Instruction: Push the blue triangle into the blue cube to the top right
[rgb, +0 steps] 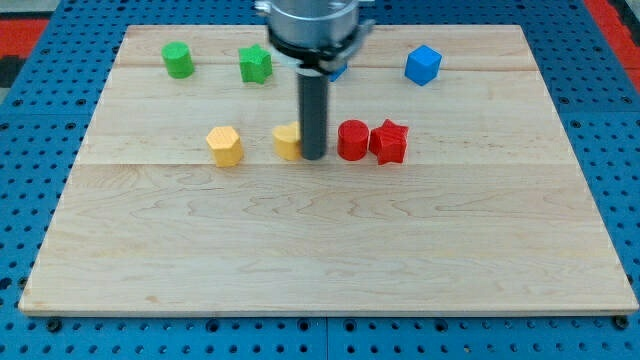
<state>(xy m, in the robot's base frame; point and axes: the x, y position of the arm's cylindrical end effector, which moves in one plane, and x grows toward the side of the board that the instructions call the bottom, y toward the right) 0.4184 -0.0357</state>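
Note:
The blue cube (423, 65) sits near the view's top right on the wooden board (320, 250). The blue triangle (340, 71) is mostly hidden behind my arm; only a small blue sliver shows at the rod's right side, left of the cube. My tip (313, 157) rests on the board between a yellow block (289, 142) on its left and a red round block (352, 140) on its right, well below the blue triangle.
A red star-like block (389, 141) touches the red round block's right side. A yellow hexagonal block (225, 146) lies further left. A green round block (179, 60) and a green star-like block (256, 65) sit at the top left.

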